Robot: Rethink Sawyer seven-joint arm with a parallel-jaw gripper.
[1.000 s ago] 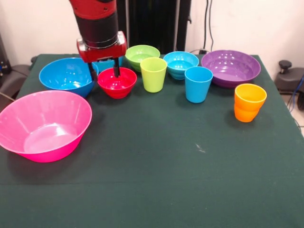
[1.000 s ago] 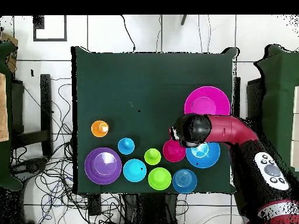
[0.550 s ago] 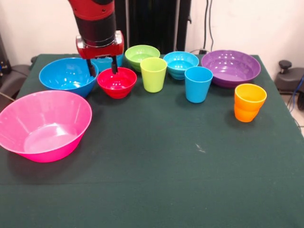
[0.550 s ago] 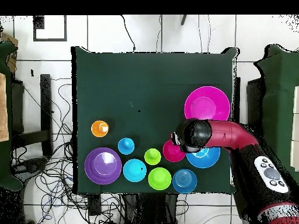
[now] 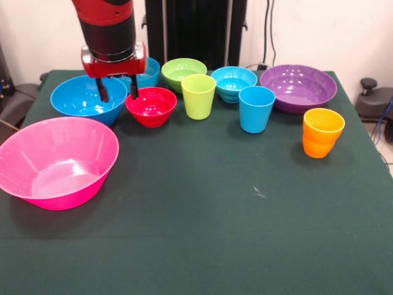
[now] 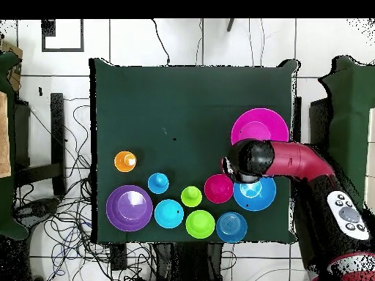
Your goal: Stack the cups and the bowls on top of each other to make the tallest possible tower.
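1. Counter point(image 5: 202, 233): covered with a dark green cloth; all ware stands on it separately, nothing stacked, no tower present.
2. Pink bowl point(image 5: 56, 161): the largest item, upright and empty at the front-view left edge, apart from the rest.
3. Purple bowl point(image 5: 298, 87): wide, upright, at the back right.
4. Large blue bowl point(image 5: 83, 101): upright at the back left, just beside the red bowl point(image 5: 151, 106).
5. Gripper point(image 5: 117, 93): hangs over the gap between those two bowls; fingers point(image 5: 103, 92) spread apart and empty, one above the blue bowl's rim, the other at the red bowl's left rim.
6. Back row: blue bowl point(image 5: 147, 72) partly hidden behind the arm, lime green bowl point(image 5: 183, 70), cyan bowl point(image 5: 233, 81).
7. Cups, all upright: lime green cup point(image 5: 198, 96) just right of the red bowl, light blue cup point(image 5: 256, 109) further right, orange cup point(image 5: 322, 132) nearest the right edge.
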